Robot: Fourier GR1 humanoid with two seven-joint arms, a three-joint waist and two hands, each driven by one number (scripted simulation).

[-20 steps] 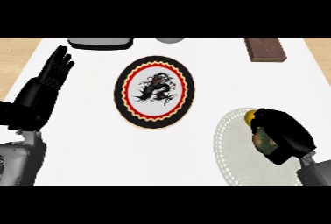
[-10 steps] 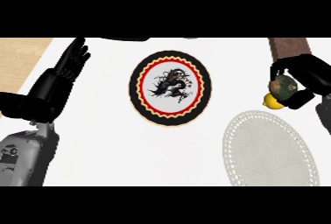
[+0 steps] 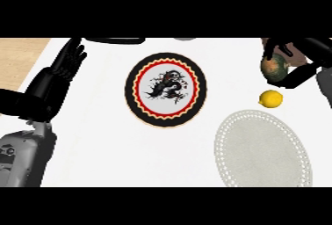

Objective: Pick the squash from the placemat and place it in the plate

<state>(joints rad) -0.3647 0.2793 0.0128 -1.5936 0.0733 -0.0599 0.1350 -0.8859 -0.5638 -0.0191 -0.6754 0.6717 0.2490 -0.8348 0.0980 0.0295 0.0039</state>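
Lemon [image 3: 270, 98] beside plate [image 3: 166, 90] — bare gap

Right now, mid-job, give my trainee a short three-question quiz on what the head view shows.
1. True or false: the squash is already lying on the plate.
2. Which hand has its fingers curled round the squash: A) the left hand, B) the right hand, or C) neither?
3. Fill in: the yellow lemon lies on the counter between the squash and the pale ____.

Key
1. False: the squash is held up at the view's right, apart from the plate.
2. B: the left hand rests open at the view's left.
3. placemat
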